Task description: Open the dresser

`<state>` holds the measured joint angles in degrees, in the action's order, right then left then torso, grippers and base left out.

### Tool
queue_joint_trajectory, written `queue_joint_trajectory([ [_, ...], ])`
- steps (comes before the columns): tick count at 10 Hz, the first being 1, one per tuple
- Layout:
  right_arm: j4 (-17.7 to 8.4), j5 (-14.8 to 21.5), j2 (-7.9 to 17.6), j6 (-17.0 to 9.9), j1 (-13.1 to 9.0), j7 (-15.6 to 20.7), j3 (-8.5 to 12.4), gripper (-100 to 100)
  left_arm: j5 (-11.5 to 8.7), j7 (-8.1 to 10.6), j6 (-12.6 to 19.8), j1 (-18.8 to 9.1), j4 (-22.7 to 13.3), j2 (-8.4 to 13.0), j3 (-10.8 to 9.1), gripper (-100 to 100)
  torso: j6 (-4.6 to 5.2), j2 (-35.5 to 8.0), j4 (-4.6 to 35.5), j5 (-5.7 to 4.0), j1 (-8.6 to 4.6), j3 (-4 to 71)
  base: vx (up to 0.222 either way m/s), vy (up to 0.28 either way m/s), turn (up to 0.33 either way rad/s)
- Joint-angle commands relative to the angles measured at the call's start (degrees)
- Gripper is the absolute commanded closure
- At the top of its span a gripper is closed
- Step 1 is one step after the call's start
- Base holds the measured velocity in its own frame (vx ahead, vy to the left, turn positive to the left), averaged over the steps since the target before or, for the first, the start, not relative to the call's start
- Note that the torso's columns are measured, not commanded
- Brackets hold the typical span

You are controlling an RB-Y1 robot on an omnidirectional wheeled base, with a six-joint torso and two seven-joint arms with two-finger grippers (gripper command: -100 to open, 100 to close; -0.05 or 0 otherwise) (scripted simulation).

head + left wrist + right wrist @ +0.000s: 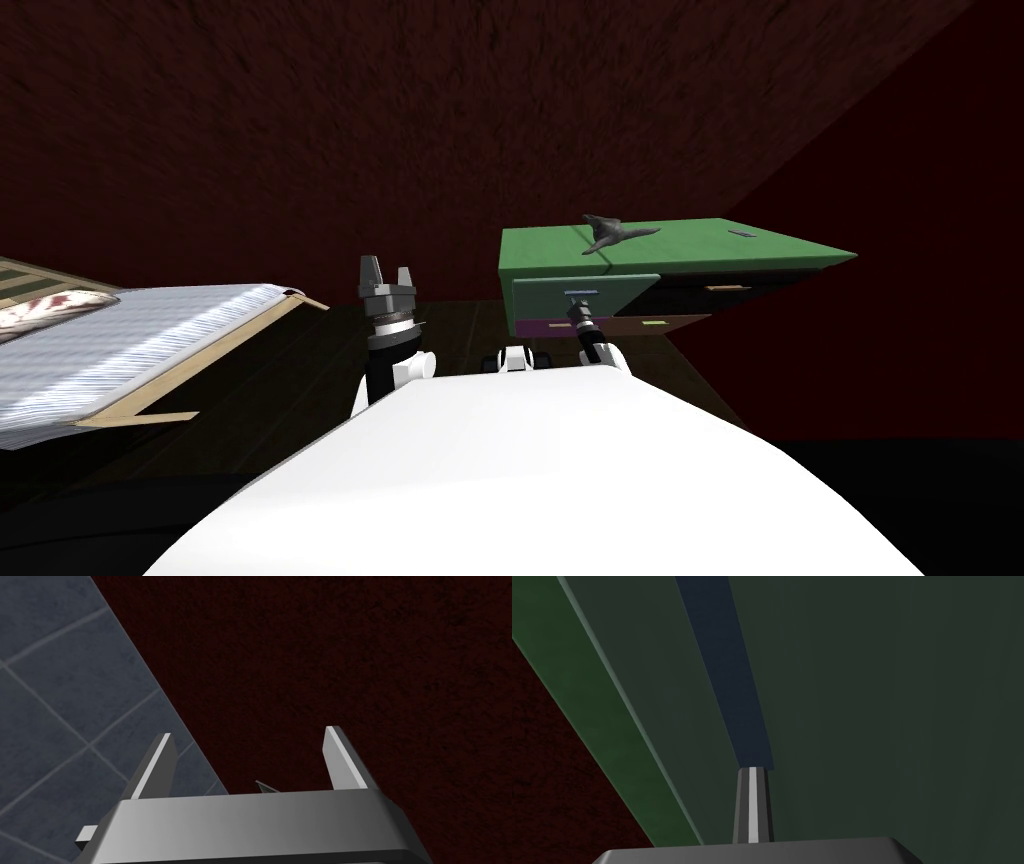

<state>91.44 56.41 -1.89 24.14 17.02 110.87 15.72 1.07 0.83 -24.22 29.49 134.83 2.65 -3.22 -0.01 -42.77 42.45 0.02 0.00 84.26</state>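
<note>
The dresser (690, 250) has a green top and stands ahead on my right. Its upper left drawer (540, 302) has a grey-green front and stands out a little from the dresser body. My right gripper (579, 310) reaches to the drawer's blue-grey bar handle (580, 292). In the right wrist view the right gripper (753, 771) has its fingers pressed together at the end of the handle (732, 686), against the drawer front (887, 701). My left gripper (386, 272) is raised to the left of the dresser, and in its wrist view the left gripper (250, 736) stands open and holds nothing.
A dark grey figure (615, 232) and a small flat grey item (742, 233) lie on the dresser top. Further drawers (728, 290) with tan handles sit to the right and below. A bed (130, 340) with a striped cover stands at my left. Dark red walls surround the corner.
</note>
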Motion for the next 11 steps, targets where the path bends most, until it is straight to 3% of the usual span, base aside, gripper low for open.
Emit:
queue_joint_trajectory([
  [1,0.9,0.2,0.5,-0.5,0.5,-0.9,-0.4,100,0.0,0.0,0.0,0.0,0.0,0.0,0.0,0,0.0,0.2,-0.1,-0.01,0.01,0.1,-0.22,0.009,-0.004],
  [2,0.6,0.1,0.4,-0.3,0.3,-0.6,-0.3,100,0.0,0.0,0.0,0.0,0.0,0.0,0.0,0,0.01,0.4,-0.1,-0.02,0.01,0.2,-0.106,0.003,-0.004],
  [3,0.5,0.0,3.1,-0.1,0.3,-0.5,-0.2,-100,0.0,0.0,0.0,0.0,0.0,0.0,0.0,0,0.0,0.8,-0.2,-0.02,-0.01,0.5,-0.019,0.005,-0.015],
  [8,-1.4,-1.4,10.1,2.4,-0.1,0.8,0.7,-100,0.0,0.0,0.0,0.0,0.0,0.0,-0.01,0,0.01,0.5,-0.2,-0.02,0.01,0.3,0.042,0.02,-0.04],
  [11,-3.7,-3.1,10.7,5.4,-0.5,2.4,1.8,-100,0.0,0.0,0.0,0.0,0.0,0.0,0.0,0,0.0,0.5,-0.2,0.0,0.08,0.3,0.079,0.05,-0.084],
])
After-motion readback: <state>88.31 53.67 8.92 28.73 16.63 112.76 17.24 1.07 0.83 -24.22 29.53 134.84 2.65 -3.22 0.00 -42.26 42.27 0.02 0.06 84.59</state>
